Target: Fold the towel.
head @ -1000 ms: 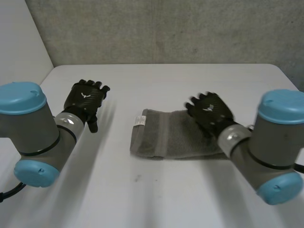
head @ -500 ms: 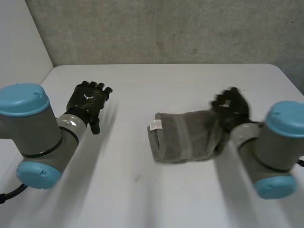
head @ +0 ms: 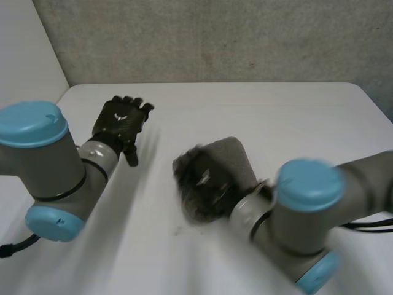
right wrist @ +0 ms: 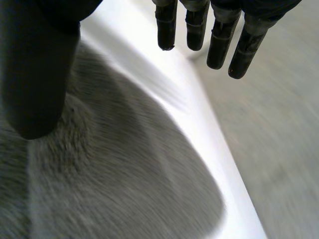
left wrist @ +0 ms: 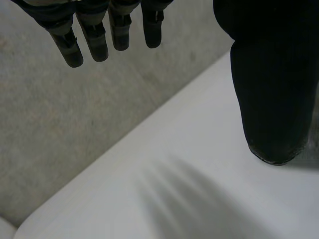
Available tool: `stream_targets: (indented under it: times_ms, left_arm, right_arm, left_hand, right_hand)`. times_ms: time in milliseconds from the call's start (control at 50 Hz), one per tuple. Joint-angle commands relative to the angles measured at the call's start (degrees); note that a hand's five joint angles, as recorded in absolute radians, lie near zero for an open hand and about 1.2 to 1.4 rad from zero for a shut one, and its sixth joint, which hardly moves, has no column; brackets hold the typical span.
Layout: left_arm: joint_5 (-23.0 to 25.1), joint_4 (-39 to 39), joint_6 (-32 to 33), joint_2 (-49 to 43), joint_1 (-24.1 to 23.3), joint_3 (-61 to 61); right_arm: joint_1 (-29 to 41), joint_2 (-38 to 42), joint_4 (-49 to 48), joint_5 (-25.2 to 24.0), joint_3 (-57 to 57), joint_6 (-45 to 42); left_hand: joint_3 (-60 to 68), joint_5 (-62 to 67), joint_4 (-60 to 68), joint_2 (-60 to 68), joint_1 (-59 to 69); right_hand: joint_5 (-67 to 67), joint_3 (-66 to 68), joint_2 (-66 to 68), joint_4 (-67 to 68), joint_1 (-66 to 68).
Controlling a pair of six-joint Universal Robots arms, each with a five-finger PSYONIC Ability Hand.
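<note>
Hands spread, holding nothing: right hand [head: 202, 184] over towel [head: 230, 153], left hand [head: 123, 120] above table [head: 276, 110].

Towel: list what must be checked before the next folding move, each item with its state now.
1. Left hand free: ok; its fingers are straight and hold nothing, above the bare table.
2. Left hand clear of the towel: ok; the two are apart in the head view.
3. Right hand over the towel: ok; the cloth lies under its palm.
4. Right hand has a grip: not ok; its fingers are straight and pinch nothing.
5. Towel's edges lined up: cannot tell; the right hand hides much of it.
</note>
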Motion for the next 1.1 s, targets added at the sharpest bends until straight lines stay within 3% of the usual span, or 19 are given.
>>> stream_targets:
  times_ms: [20,100,260,320,380,440,520,580,620,680,860,1000,1100]
  left_arm:
    - [-0.1,-0.8,-7.8,-0.5,-3.9,5.5]
    - [-0.1,-2.2,-12.8,-2.2,-7.4,8.9]
    - [-1.3,-8.6,-23.1,-10.2,-13.0,15.6]
    - [-4.5,-12.6,-27.2,-14.1,-14.4,18.5]
    - [-13.1,-16.4,-30.2,-19.2,-15.4,20.7]
    - [-17.1,-16.7,-29.9,-21.4,-15.5,20.7]
    - [-18.6,-16.8,-29.8,-23.0,-16.0,20.7]
    - [-18.6,-17.0,-29.7,-24.4,-16.4,20.7]
    - [-18.6,-17.2,-29.3,-25.0,-16.5,20.7]
    - [-18.6,-17.0,-27.1,-24.9,-16.5,20.8]
    - [-18.6,-16.9,-22.7,-21.3,-17.2,22.2]
    - [-18.6,-18.5,-22.4,-16.0,-17.6,24.2]
    - [-18.4,-22.2,-21.2,-7.3,-16.2,25.1]
  right_arm:
    - [-11.7,-10.4,1.0,0.5,2.5,29.3]
    - [-16.2,-11.2,5.0,-0.1,1.5,39.1]
    - [-17.5,-5.4,15.7,-3.9,-4.7,40.3]
    - [-17.3,-2.5,20.0,-5.3,-7.9,40.3]
    - [-16.7,1.7,24.2,-5.0,-11.8,39.7]
    - [-16.6,4.0,26.1,-4.8,-14.1,37.6]
    - [-16.6,6.4,27.6,-4.0,-15.5,33.3]
    - [-16.5,8.1,27.6,0.1,-16.3,27.4]
    - [-16.3,9.0,27.4,5.6,-16.6,20.9]
    - [-15.6,9.2,26.4,8.5,-16.7,17.4]
    - [-14.3,8.2,24.7,7.3,-17.1,19.5]
    - [-14.5,0.5,24.0,7.2,-18.0,24.7]
    - [-14.6,-5.8,23.7,7.7,-18.0,27.1]
  left_hand:
    - [0.4,-1.8,0.5,0.5,0.1]
    - [0.8,-1.5,0.9,0.9,0.5]
    - [2.0,-0.3,2.1,2.1,1.7]
    - [2.3,0.1,2.4,2.4,2.0]
    - [2.6,0.4,2.8,2.8,2.4]
    - [2.0,-0.3,2.1,2.1,1.7]
    - [1.8,-0.5,1.9,1.9,1.5]
    - [1.6,-0.6,1.8,1.8,1.3]
    - [1.6,-0.6,1.8,1.8,1.3]
    - [1.3,-1.0,1.4,1.4,1.0]
    - [0.6,-1.6,0.8,0.7,0.3]
    - [0.6,-1.6,0.8,0.7,0.3]
    - [0.6,-1.6,0.8,0.7,0.3]
  right_hand:
    - [-3.6,-3.6,-3.8,-4.5,-3.1]
    - [-3.6,-3.6,-3.8,-4.5,-3.1]
    - [-3.6,-3.6,-3.8,-4.5,-3.1]
    - [-3.6,-3.6,-3.8,-4.5,-3.1]
    - [-3.6,-3.6,-3.8,-4.5,-3.1]
    - [-3.6,-3.6,-3.8,-4.5,-3.1]
    - [-3.6,-3.6,-3.8,-4.5,-3.1]
    - [-3.6,-3.6,-3.8,-4.5,-3.1]
    - [-3.6,-3.6,-3.8,-4.5,-3.1]
    - [-3.6,-3.6,-3.8,-4.5,-3.1]
    - [-3.6,-3.6,-3.8,-4.5,-3.1]
    - [-3.6,-3.6,-3.8,-4.5,-3.1]
    - [-3.6,-3.6,-3.8,-4.5,-3.1]
